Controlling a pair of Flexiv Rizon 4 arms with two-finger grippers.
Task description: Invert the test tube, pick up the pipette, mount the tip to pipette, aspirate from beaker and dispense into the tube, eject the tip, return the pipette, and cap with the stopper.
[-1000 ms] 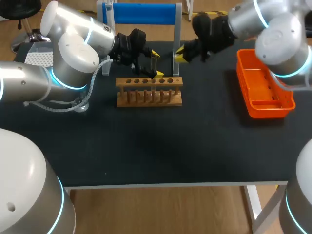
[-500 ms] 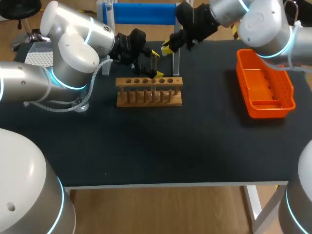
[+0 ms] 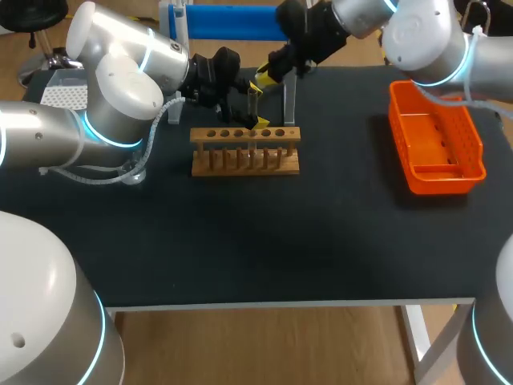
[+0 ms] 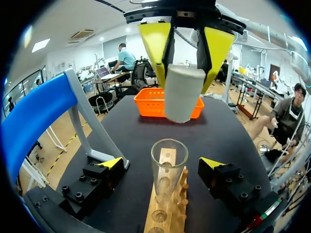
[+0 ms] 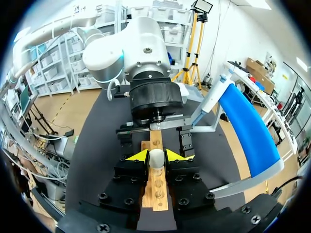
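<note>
A clear test tube (image 4: pixel 169 167) stands upright, mouth up, in the wooden rack (image 3: pixel 244 152). My left gripper (image 4: pixel 161 163) is open, one yellow-tipped finger on each side of the tube and a gap at both. The head view shows this gripper (image 3: pixel 256 104) at the rack's back edge. My right gripper (image 5: pixel 157 155) is shut on a white stopper (image 5: pixel 156 158). From the left wrist view, the stopper (image 4: pixel 183 92) hangs just above and slightly beyond the tube's mouth. In the head view my right gripper (image 3: pixel 266 78) is behind the tube. The pipette (image 5: pixel 214 94) hangs on the blue stand (image 5: pixel 252 131).
An orange basket (image 3: pixel 437 148) sits at the table's right side. The blue stand (image 3: pixel 236 22) spans the back edge behind the rack, one of its posts (image 3: pixel 289 100) beside my right gripper. A white perforated box (image 3: pixel 64 96) lies at the back left.
My right arm has carried the stopper to the left, from beside the stand's right post to just above the tube. The left arm and the tube have not moved.
</note>
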